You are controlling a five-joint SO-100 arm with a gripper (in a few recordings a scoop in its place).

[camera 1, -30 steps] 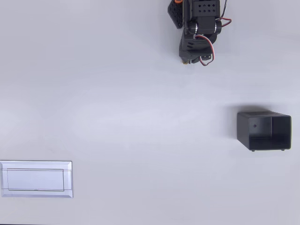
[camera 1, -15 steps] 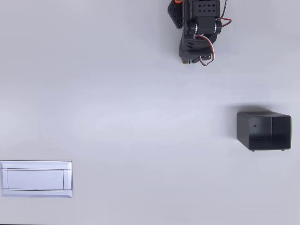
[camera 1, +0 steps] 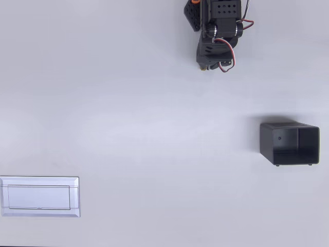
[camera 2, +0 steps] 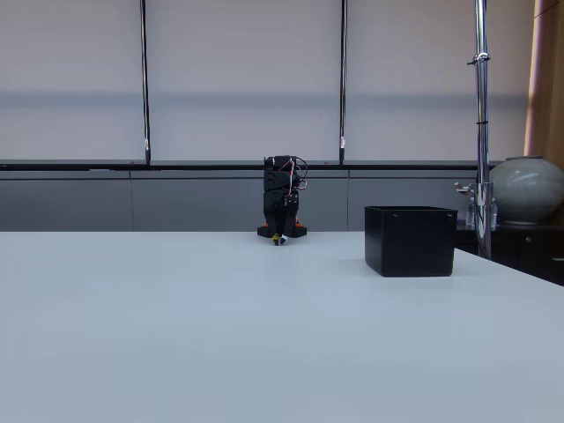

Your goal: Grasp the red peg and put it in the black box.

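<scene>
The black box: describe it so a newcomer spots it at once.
In the overhead view, start from the white table and go to its right edge, about mid-height. The black box stands there alone, open-topped and dark inside. The white tray at lower left is flat and pale; the folded arm sits at top.

The worktop [camera 1: 144,118] is a broad pale surface, bare across its middle in the overhead view. Three things stand at its margins. The folded black arm [camera 1: 216,33] sits at the top edge, right of centre, with its pincer [camera 1: 204,66] tucked low at the front; whether the jaws are parted is too small to tell. The black box [camera 1: 289,143] stands near the right edge, well apart from the arm, with open surface between them. In the fixed view the black box [camera 2: 410,240] rises upright with thin walls, a barrier to any low sideways pass. A flat white tray [camera 1: 39,196] lies at the lower left corner.
</scene>
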